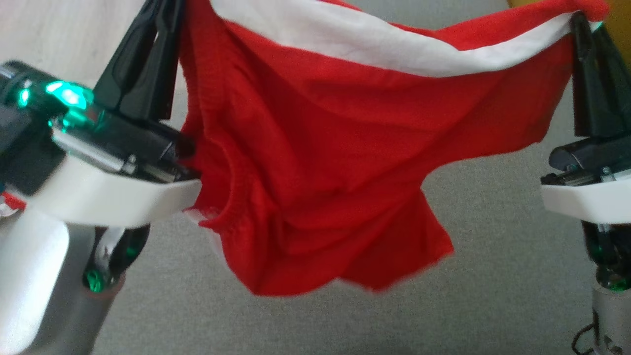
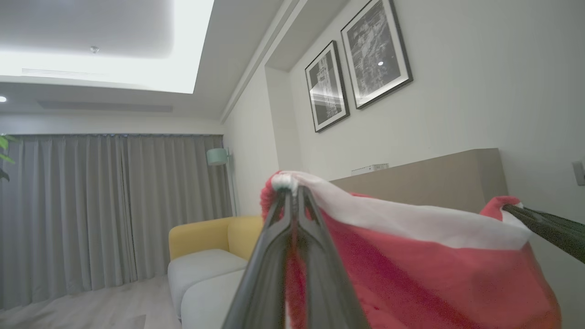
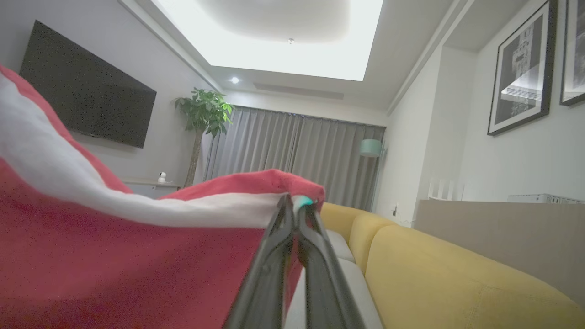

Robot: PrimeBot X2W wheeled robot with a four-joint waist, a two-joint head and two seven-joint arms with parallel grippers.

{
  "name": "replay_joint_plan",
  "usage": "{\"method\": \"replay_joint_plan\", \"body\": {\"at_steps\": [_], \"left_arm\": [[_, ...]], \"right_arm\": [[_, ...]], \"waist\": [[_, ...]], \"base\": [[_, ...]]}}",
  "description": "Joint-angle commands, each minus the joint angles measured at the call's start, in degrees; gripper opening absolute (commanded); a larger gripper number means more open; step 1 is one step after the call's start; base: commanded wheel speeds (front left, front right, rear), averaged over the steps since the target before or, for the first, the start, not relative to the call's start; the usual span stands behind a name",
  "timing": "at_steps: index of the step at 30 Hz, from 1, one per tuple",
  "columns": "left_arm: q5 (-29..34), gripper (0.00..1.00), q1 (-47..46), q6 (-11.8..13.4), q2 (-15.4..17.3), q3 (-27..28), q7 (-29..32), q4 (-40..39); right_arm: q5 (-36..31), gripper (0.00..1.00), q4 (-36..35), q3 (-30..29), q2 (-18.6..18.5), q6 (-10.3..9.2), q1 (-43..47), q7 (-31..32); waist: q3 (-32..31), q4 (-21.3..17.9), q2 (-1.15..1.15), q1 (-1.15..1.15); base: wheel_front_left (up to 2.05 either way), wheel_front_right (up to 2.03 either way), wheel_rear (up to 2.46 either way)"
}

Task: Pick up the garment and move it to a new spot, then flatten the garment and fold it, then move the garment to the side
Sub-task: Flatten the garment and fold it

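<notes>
The garment (image 1: pixel 345 148) is red with a white band along its top edge. It hangs in the air, stretched between my two grippers, and sags in folds toward the grey surface below. At the upper left, my left gripper (image 1: pixel 170 10) is shut on one top corner. My right gripper (image 1: pixel 581 19) is shut on the other top corner at the upper right. In the left wrist view the left gripper (image 2: pixel 292 192) pinches the white band of the garment (image 2: pixel 411 265). The right gripper (image 3: pixel 295 201) clamps the garment (image 3: pixel 114 256) in the right wrist view.
A grey surface (image 1: pixel 493 296) lies under the hanging cloth. A yellow sofa (image 3: pixel 434 274) with pale cushions stands ahead. A wooden headboard-like panel (image 2: pixel 434 178) and framed pictures (image 2: pixel 356 64) line the wall. Curtains (image 2: pixel 91 205), a potted plant (image 3: pixel 203 119) and a wall screen (image 3: pixel 87 91) stand farther off.
</notes>
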Motion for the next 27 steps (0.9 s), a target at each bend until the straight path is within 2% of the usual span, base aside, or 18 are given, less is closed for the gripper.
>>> {"method": "replay_joint_plan", "body": {"at_steps": [1, 5, 9, 13, 16, 21, 27], "left_arm": [[-0.3, 0.00, -5.4, -0.4, 1.6, 2.3, 1.3, -0.5], [-0.2, 0.00, -10.5, -1.9, 0.9, 1.9, 1.4, 3.5], [0.1, 0.00, -17.7, -4.2, 0.0, 1.5, 0.5, 10.3], [1.4, 0.00, -25.8, -6.1, -1.0, 1.8, -2.2, 18.7], [2.9, 0.00, -29.7, -7.2, -1.9, 1.2, -5.1, 24.5], [3.5, 0.00, -29.7, -8.0, -4.0, -0.8, -8.9, 30.9], [2.0, 0.00, -18.9, -8.1, -4.8, -2.1, -14.3, 33.4]], "right_arm": [[-0.2, 0.00, -1.7, 0.5, 0.5, -0.04, -2.0, 1.5], [-0.2, 0.00, 2.5, 1.6, 0.2, -0.04, -7.6, 1.9], [-1.6, 0.00, 10.7, 2.8, 0.1, -0.04, -18.2, -1.1], [-4.1, 0.00, 19.9, 2.3, 2.1, -0.04, -28.4, -5.9], [-5.9, 0.00, 25.3, 1.7, 4.0, -0.04, -32.4, -8.9], [-7.1, 0.00, 31.6, 2.9, 6.4, -0.04, -31.9, -12.1], [-5.9, 0.00, 35.5, 6.6, 7.4, -0.04, -24.0, -14.1]], "waist": [[2.5, -1.0, 0.00, 0.01], [7.2, -2.6, 0.00, 0.01], [12.2, -4.3, 0.00, 0.01], [15.8, -5.5, 0.00, 0.01], [17.8, -5.8, 0.00, 0.01], [21.3, -6.0, 0.00, 0.01], [22.6, -6.3, 0.00, 0.01]], "base": [[0.00, 0.00, 0.00], [0.00, 0.00, 0.00], [0.00, 0.00, 0.00], [0.00, 0.00, 0.00], [0.00, 0.00, 0.00], [0.00, 0.00, 0.00], [0.00, 0.00, 0.00]]}}
